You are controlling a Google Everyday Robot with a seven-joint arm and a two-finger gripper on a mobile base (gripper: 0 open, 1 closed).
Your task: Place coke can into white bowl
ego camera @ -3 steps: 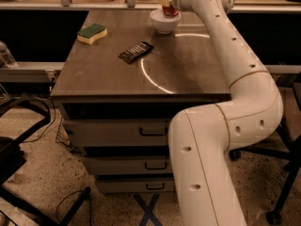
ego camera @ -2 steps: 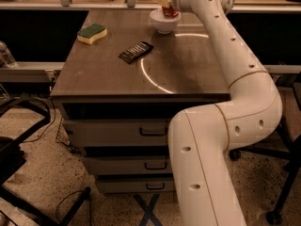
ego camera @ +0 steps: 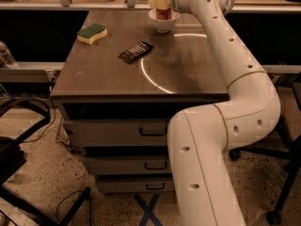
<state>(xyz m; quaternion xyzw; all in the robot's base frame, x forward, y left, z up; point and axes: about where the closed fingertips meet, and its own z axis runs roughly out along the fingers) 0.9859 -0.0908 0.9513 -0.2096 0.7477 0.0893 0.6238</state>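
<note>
The white bowl point(ego camera: 163, 23) stands at the far edge of the brown table point(ego camera: 188, 69), right of centre. The coke can point(ego camera: 163, 14) shows as a red-orange body standing upright inside the bowl, its top hidden by my gripper. My gripper point(ego camera: 159, 3) sits directly over the can, at the end of the long white arm point(ego camera: 225, 41) that reaches in from the right. I cannot make out whether it touches the can.
A yellow-and-green sponge point(ego camera: 92, 33) lies at the table's far left. A dark flat packet point(ego camera: 135, 52) lies near the middle. Drawers point(ego camera: 141, 131) sit below the tabletop. A counter point(ego camera: 70, 4) runs behind the table. Cables and chair legs point(ego camera: 28, 126) lie on the floor at left.
</note>
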